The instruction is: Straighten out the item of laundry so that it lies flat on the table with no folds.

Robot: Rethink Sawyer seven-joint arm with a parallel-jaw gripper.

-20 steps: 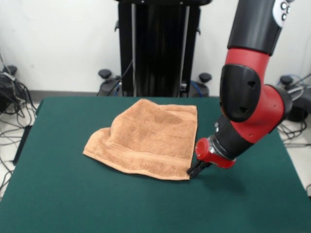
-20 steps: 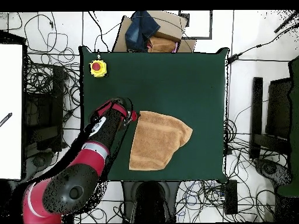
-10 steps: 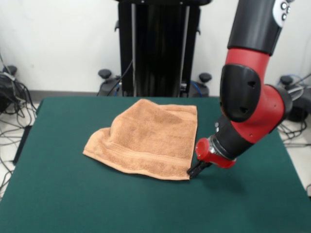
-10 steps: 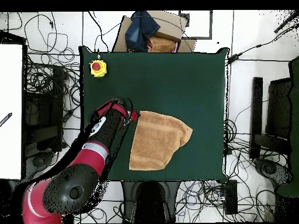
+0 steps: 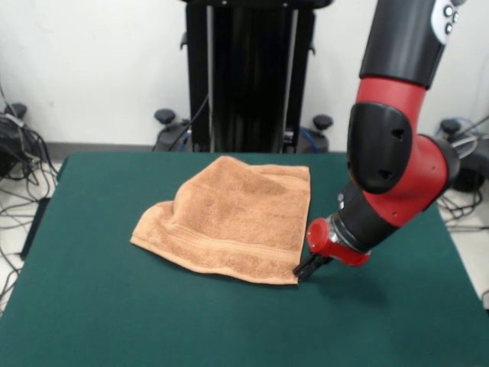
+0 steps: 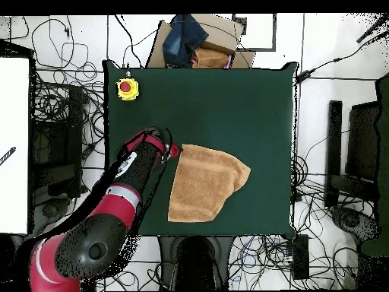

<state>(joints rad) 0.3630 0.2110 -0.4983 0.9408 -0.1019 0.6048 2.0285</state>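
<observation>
Gripper [image 5: 308, 268]: low at the towel's [image 5: 229, 218] near right corner, touching it; whether clamped, you cannot tell; towel: mid-worktop [image 5: 114, 321], left side folded under; you should secure that corner, then draw rightward, low and slow.

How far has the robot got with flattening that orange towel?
Not far, it seems. The towel lies on the green table but is not flat: its shape is lopsided and one side looks doubled over. In hand: the end effector is down at the towel's near corner, though whether it grips it cannot be seen. Left to do: pull the cloth out so no fold remains.
</observation>
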